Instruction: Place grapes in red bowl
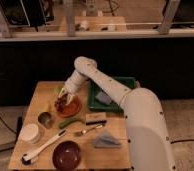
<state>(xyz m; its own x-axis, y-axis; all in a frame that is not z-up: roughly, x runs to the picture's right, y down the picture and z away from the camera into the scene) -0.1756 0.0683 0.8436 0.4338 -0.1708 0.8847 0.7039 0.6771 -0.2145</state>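
A dark red bunch of grapes (65, 103) lies on an orange plate (75, 107) at the back left of the wooden table (115, 157). My gripper (64, 95) is right over the grapes and touches or nearly touches them. The arm reaches in from the right, across the table's back. The red bowl (66, 155) stands empty at the front edge of the table, well in front of the plate and the gripper.
A green tray (121, 82) with a grey object (104, 98) sits at the back right. Around the plate are a metal cup (45, 119), a white round container (29, 133), a green vegetable (70, 122), a brown box (95, 117), a fork (87, 131), a grey cloth (106, 140) and a white brush (42, 147).
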